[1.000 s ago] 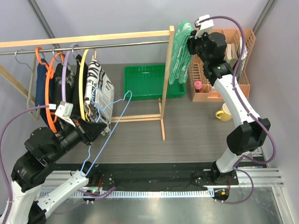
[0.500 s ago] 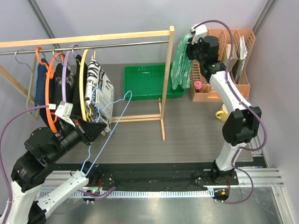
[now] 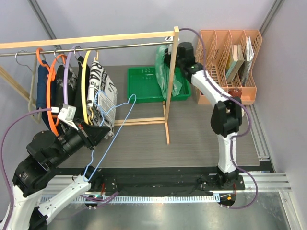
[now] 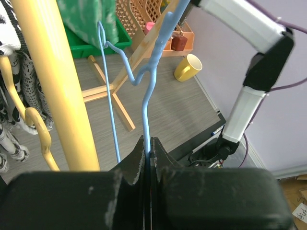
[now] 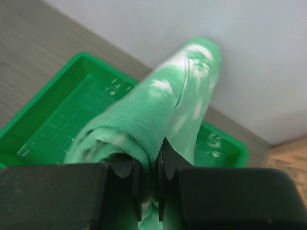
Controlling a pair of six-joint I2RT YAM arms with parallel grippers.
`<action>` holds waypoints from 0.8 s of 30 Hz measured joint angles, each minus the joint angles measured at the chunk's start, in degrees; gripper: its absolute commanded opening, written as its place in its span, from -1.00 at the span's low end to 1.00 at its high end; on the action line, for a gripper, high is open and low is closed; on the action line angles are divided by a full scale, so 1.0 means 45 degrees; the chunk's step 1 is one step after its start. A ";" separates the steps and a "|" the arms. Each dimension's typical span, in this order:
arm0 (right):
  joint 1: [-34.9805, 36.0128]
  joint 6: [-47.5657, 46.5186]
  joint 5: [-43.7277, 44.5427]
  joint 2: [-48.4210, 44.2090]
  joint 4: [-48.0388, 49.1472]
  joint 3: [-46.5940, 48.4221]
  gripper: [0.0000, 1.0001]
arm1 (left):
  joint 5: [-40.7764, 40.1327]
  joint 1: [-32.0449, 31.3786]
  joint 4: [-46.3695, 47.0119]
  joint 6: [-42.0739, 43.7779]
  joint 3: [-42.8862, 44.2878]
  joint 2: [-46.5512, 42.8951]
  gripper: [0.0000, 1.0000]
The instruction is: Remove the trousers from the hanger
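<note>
The green mottled trousers (image 3: 164,68) hang from my right gripper (image 3: 171,56) over the green tray, beside the rack's end post. In the right wrist view my right gripper (image 5: 149,165) is shut on a fold of the trousers (image 5: 158,110). The light blue wire hanger (image 3: 111,125) is bare and off the rail. My left gripper (image 3: 94,133) is shut on its wire. In the left wrist view the left gripper (image 4: 147,152) pinches the hanger (image 4: 149,81), whose wire runs up and away.
A wooden rack (image 3: 170,81) carries orange (image 3: 48,91) and yellow hangers (image 3: 85,81) and a newspaper-print garment (image 3: 101,91). A green tray (image 3: 144,84) lies behind the rack. An orange file holder (image 3: 230,52) stands at the back right. A yellow mug (image 4: 188,67) shows in the left wrist view.
My right gripper has carried the trousers left and down, from beside the file holder to over the green tray. The left arm and hanger have stayed put.
</note>
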 measured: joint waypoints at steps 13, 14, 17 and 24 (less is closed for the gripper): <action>0.0364 0.1943 -0.2166 0.2181 -0.0102 0.1365 -0.11 | 0.0000 0.0000 0.0005 -0.0155 -0.0136 -0.0155 -0.99; 0.0340 0.2132 -0.2331 0.2327 -0.0180 0.1613 0.00 | -0.0005 0.0000 0.0005 -0.0175 -0.0155 -0.0155 -0.99; 0.0160 0.2987 -0.2924 0.2764 -0.0452 0.2331 0.30 | -0.0005 0.0000 0.0005 -0.0306 -0.0165 -0.0131 -0.99; -0.0194 0.4595 -0.4643 0.2822 -0.1545 0.2710 0.55 | -0.0005 0.0000 0.0019 -0.0359 -0.0165 -0.0097 -0.99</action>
